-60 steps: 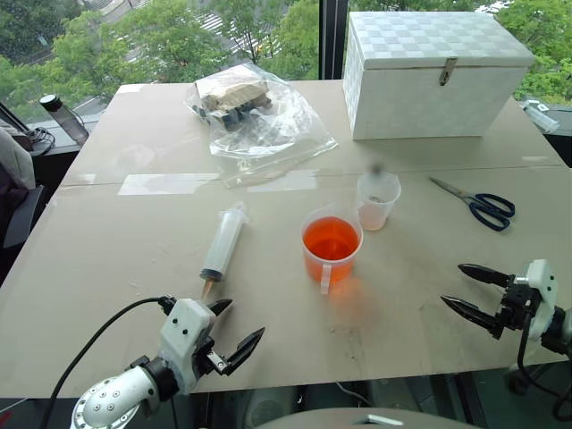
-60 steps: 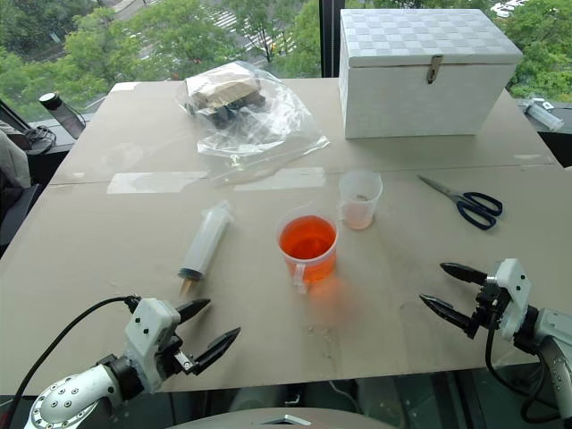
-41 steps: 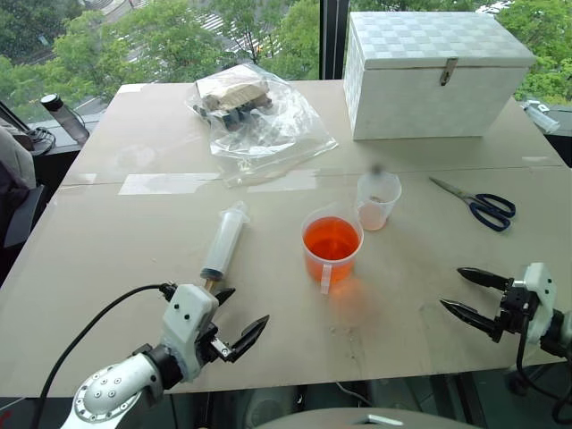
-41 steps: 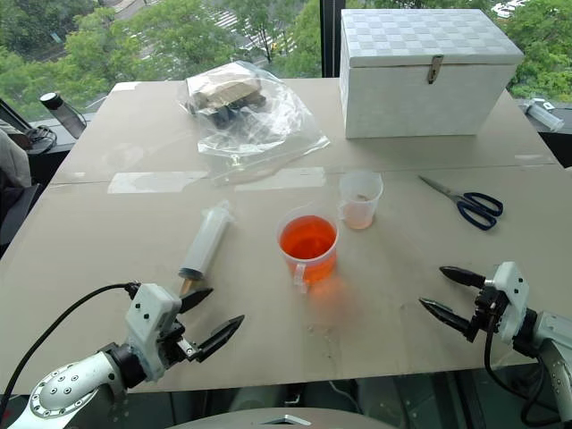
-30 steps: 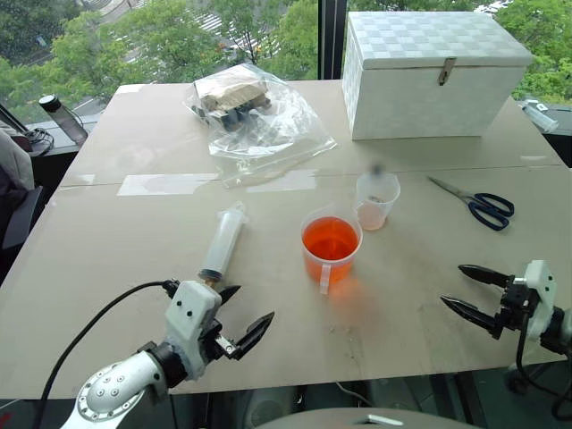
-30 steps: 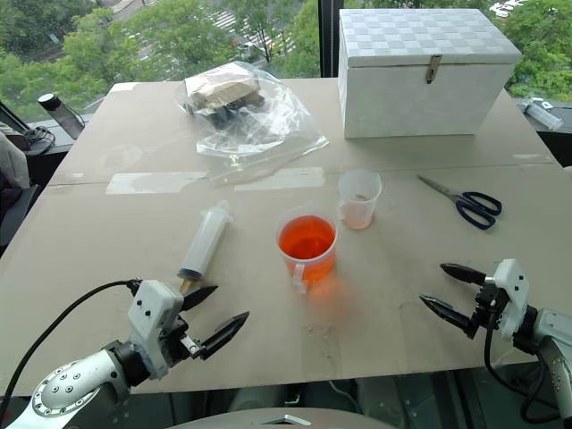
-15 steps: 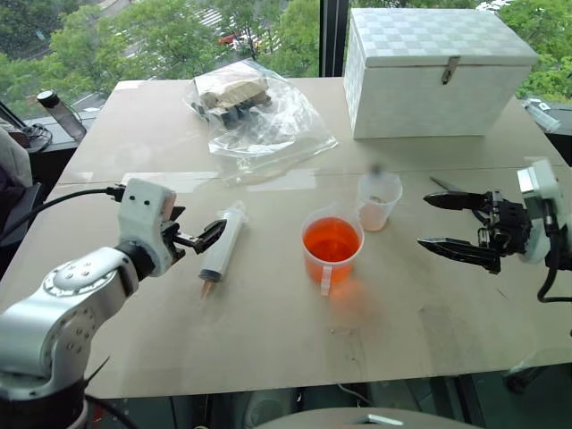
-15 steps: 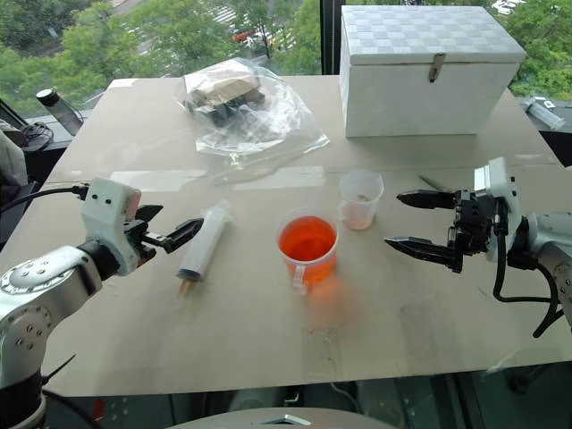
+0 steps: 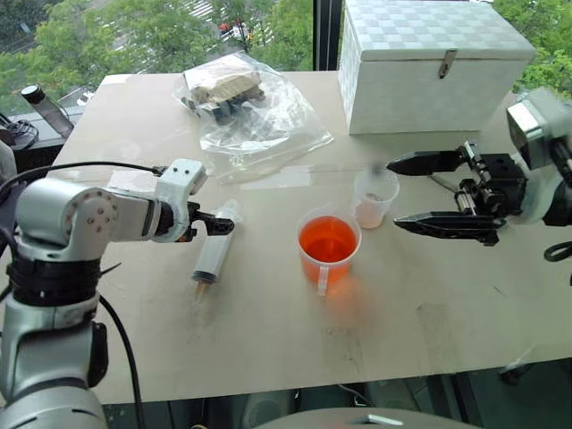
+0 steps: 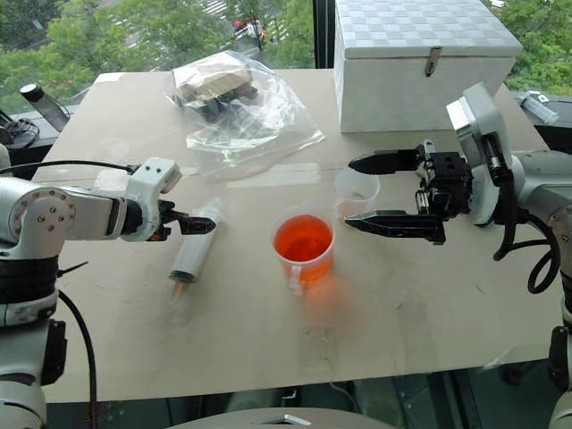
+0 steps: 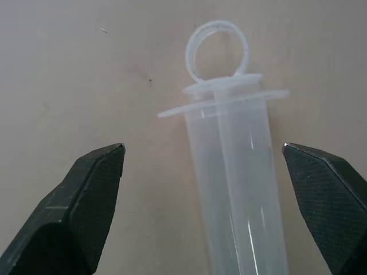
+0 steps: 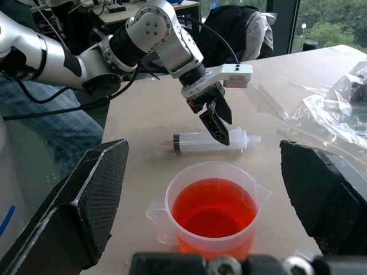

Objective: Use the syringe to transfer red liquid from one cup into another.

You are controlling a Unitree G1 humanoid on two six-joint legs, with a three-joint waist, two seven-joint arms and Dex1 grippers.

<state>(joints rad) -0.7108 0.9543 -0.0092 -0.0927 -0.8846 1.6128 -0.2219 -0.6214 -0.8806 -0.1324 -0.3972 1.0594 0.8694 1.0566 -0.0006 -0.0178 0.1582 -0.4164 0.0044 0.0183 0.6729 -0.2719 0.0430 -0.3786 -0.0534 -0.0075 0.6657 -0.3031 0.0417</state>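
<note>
Your syringe (image 9: 213, 253) lies flat on the table (image 9: 268, 331), left of the cups, its tapered tip toward you and its ring-ended plunger pointing away toward the plastic bag (image 9: 255, 121). The barrel is clear, with the black seal low near the tip. The handled cup (image 9: 328, 248) stands mid-table, about half full of orange-red liquid (image 9: 327, 239), its handle facing you. The smaller plain cup (image 9: 374, 197) stands just behind and to the right of it, close but apart.

Your left gripper (image 9: 217, 225) is angled down over the plunger end of the syringe. In the left wrist view its fingers (image 11: 86, 200) are spread wide with the barrel between them, and neither pad is touching it. Your right gripper (image 10: 368, 190) hangs level above the table, pointing left, with its two fingers wide apart and nothing between them; one fingertip is above the small cup, the other is lower and nearer you, beside the handled cup.

You have bare table in front of the syringe and cups, down to the near edge. Behind the cups, the white box (image 9: 433, 63) stands at the far right and the bag at the far left. Scissors (image 9: 444, 185) lie right of the small cup, partly hidden behind the right gripper.
</note>
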